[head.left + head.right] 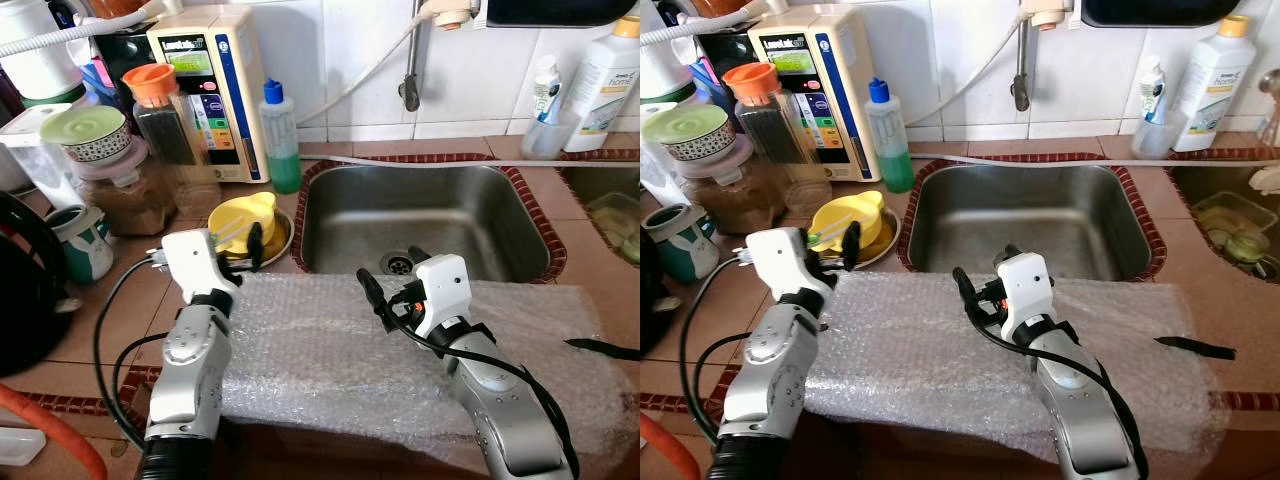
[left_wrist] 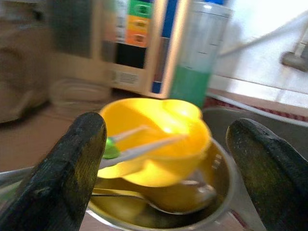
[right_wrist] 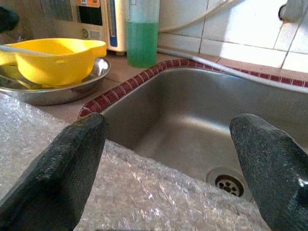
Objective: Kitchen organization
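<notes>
**Yellow bowl in the left gripper's sights**

Steel dish (image 1: 283, 243) is sitting at the sink's (image 1: 430, 225) left rim, carrying the yellow bowl (image 1: 243, 217). Left gripper (image 2: 166, 168) is hovering wide open just before it. Right gripper (image 3: 168, 168), also spread wide, is hanging over the bubble wrap (image 1: 330, 340) at the sink's front edge.

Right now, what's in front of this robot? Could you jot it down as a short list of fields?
place: tiled kitchen counter with a steel sink
front edge: bubble wrap sheet
left pincer: open, beside the yellow bowl
yellow bowl: sits in a metal dish with cutlery
right pincer: open, above the bubble wrap, pointing at the sink
behind the bowl: bottle of green liquid
</notes>
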Motion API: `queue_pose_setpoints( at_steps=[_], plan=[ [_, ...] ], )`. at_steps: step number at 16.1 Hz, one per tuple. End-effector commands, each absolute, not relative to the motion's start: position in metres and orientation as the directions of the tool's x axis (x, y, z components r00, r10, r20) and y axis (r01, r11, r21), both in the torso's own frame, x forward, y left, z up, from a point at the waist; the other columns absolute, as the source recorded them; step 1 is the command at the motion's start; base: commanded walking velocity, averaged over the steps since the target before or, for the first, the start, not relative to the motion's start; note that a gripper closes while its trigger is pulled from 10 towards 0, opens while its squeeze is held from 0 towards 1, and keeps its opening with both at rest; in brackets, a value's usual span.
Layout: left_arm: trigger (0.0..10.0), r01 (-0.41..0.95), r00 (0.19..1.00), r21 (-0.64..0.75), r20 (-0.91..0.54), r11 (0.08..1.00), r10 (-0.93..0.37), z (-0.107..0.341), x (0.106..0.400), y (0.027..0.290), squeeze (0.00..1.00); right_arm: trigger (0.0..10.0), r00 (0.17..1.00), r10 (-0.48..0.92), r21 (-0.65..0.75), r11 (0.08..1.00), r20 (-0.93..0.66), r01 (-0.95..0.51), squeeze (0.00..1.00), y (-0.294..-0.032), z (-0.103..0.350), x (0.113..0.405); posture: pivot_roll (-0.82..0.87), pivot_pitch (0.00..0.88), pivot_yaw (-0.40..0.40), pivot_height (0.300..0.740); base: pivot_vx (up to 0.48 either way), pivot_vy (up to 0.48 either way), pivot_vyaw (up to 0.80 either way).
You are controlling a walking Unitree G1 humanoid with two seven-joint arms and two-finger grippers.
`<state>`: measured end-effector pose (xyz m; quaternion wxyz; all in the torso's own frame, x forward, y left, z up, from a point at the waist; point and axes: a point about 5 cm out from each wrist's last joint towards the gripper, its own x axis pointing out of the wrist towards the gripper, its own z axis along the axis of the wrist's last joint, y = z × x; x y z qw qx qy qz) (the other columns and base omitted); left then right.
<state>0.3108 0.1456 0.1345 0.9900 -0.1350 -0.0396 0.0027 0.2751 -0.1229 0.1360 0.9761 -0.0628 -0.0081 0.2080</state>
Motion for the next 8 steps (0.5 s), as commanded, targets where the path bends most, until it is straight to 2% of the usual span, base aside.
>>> queue_pose_setpoints(
  at_steps=[1, 4, 8],
  plan=[
    [10.0, -0.043, 0.996, -0.279, 0.062, 0.959, 0.062, 0.135, 0.313, 0.154, 0.0, 10.0, 0.905, 0.426, -0.125, 0.898, 0.005, -0.422, 0.0, -0.121, 0.142, 0.274, -0.32, 0.056, 0.127, 0.74, 0.0, 0.0, 0.0],
    [10.0, -0.139, 0.988, -0.305, 0.016, 0.942, 0.151, 0.13, 0.315, 0.165, 0.0, 10.0, 0.888, 0.459, -0.113, 0.883, 0.012, -0.455, 0.0, -0.116, 0.148, 0.274, -0.32, 0.057, 0.125, 0.74, 0.0, 0.0, 0.0],
    [10.0, -0.136, 0.991, -0.333, -0.033, 0.933, 0.132, 0.123, 0.314, 0.162, 0.0, 10.0, 0.84, 0.543, -0.071, 0.838, -0.002, -0.542, 0.0, -0.107, 0.151, 0.265, -0.32, 0.061, 0.124, 0.74, 0.0, 0.0, 0.0]
  ],
)
